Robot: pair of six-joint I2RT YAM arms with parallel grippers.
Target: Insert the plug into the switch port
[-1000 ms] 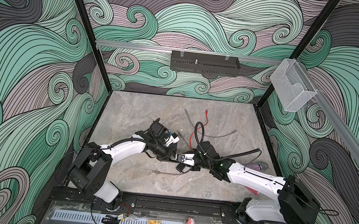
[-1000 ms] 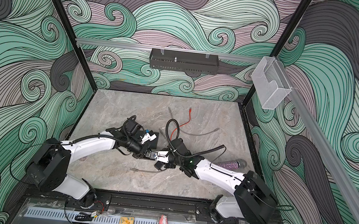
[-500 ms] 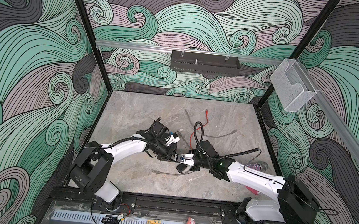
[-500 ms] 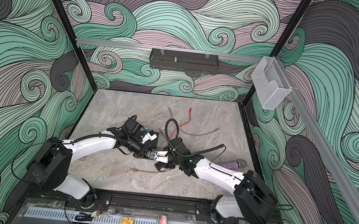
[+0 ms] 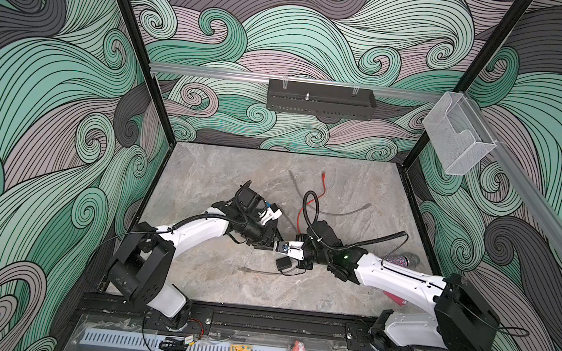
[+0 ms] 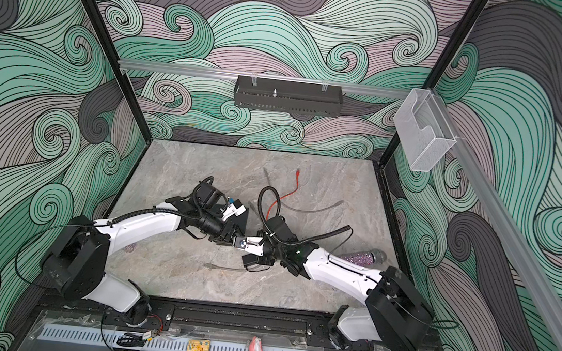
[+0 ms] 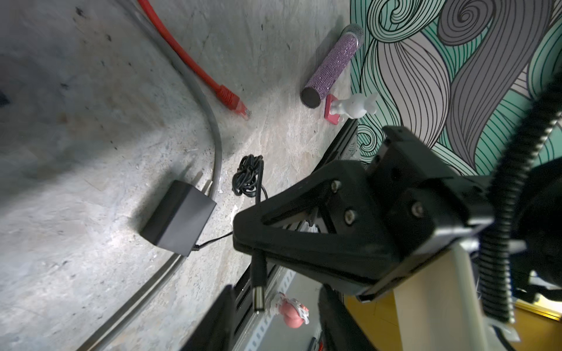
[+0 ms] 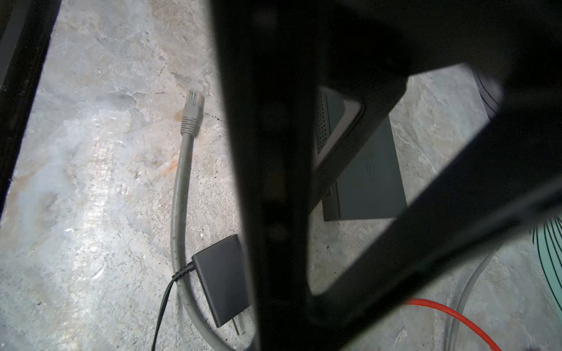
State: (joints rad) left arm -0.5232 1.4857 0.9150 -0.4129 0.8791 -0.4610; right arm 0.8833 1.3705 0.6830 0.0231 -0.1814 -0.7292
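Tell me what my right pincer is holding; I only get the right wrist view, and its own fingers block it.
Observer: The left wrist view shows the right pincer shut on the black barrel plug, with the metal tip sticking out.
Operator: And the other one?
Observer: The left pincer is open, straddling that plug and apparently clear of it.
Operator: Any spare cord?
Observer: Yes, a knotted bundle of cord lies beside the adapter.

right gripper pinches plug, tip hangs between spread left gripper fingers; adapter on table beside grey cable
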